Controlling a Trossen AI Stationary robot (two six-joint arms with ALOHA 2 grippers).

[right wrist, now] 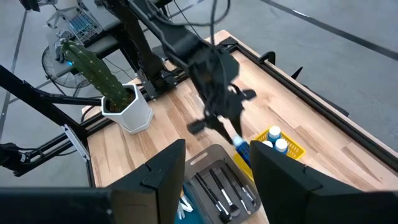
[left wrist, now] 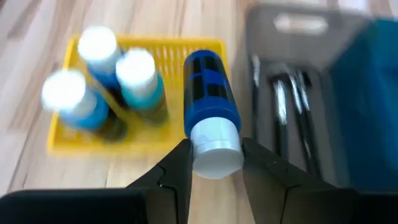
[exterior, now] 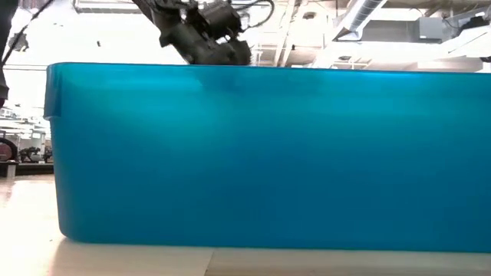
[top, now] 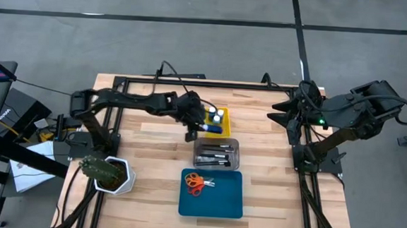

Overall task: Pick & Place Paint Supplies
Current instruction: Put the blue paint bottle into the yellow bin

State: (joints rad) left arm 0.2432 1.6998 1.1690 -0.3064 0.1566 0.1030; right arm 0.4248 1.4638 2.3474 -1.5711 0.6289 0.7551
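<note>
Cylindrical blue bottle [left wrist: 211, 106], smooth white cap [left wrist: 216, 147]

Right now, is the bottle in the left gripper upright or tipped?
Tipped. The bottle lies sideways between the left gripper's fingers, held by its white cap, above the yellow tray.

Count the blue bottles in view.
4. Three stand in the yellow tray. The fourth bottle is held by its cap in the left gripper beside that tray.

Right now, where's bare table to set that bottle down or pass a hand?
Bare wood lies between the cactus pot and blue tray, and right of the trays. Crowded: yellow tray, clear brush tray, left gripper holding the bottle.
</note>
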